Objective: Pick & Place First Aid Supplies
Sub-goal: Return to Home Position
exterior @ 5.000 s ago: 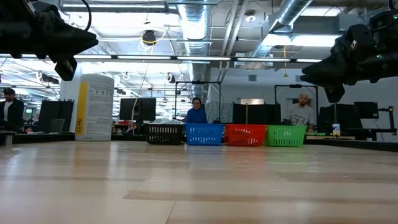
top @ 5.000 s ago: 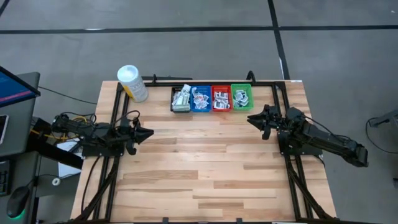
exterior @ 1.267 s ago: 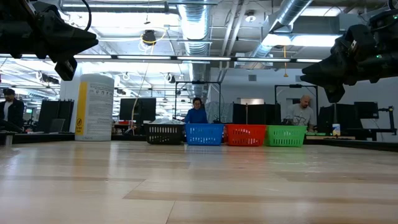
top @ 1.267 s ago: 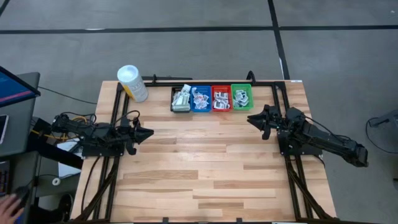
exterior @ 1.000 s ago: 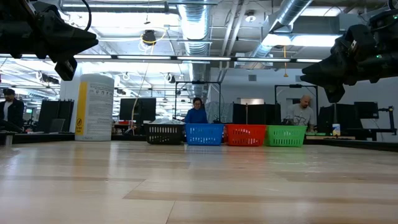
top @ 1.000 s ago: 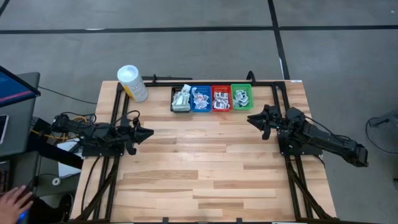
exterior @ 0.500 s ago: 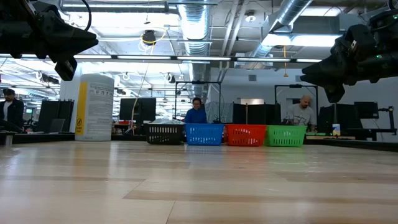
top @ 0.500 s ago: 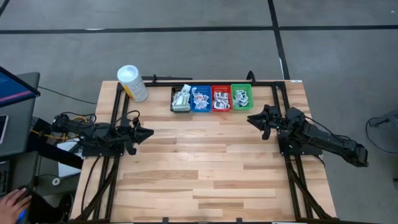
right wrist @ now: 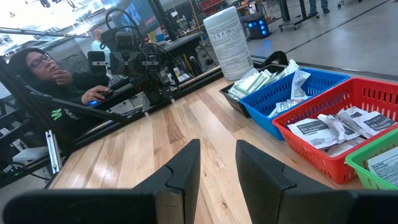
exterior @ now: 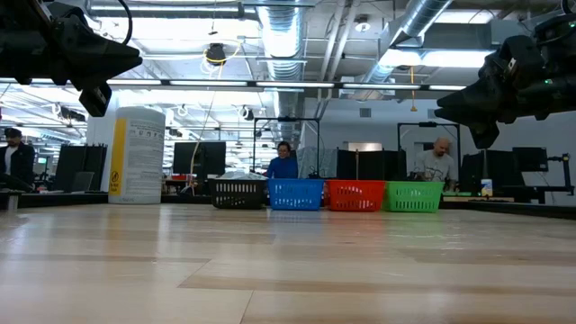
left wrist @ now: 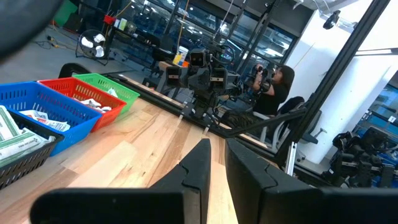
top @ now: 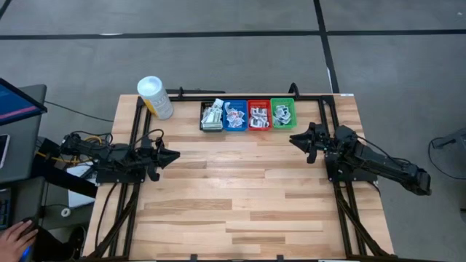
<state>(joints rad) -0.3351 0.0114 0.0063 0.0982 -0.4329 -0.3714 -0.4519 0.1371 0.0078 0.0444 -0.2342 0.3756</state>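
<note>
The first aid supplies are small flat packets lying in four bins in a row at the table's far edge: black (top: 212,116), blue (top: 234,116), red (top: 258,115) and green (top: 282,113). The right wrist view shows packets (right wrist: 336,127) in the red bin. My left gripper (top: 173,155) (left wrist: 217,144) hovers over the table's left side and points right. My right gripper (top: 293,140) (right wrist: 217,144) hovers over the right side, just near of the green bin, and points left. Both are open by a narrow gap and hold nothing.
A white cylindrical tub with a yellow label (top: 155,97) (exterior: 137,155) stands at the far left corner, left of the black bin. Bare wood (top: 240,189) spreads between the arms and toward the near edge. A person's hand (top: 11,236) shows off the table's near left corner.
Both arms have kept still. The person's hand beyond the table's near left corner has come into view.
</note>
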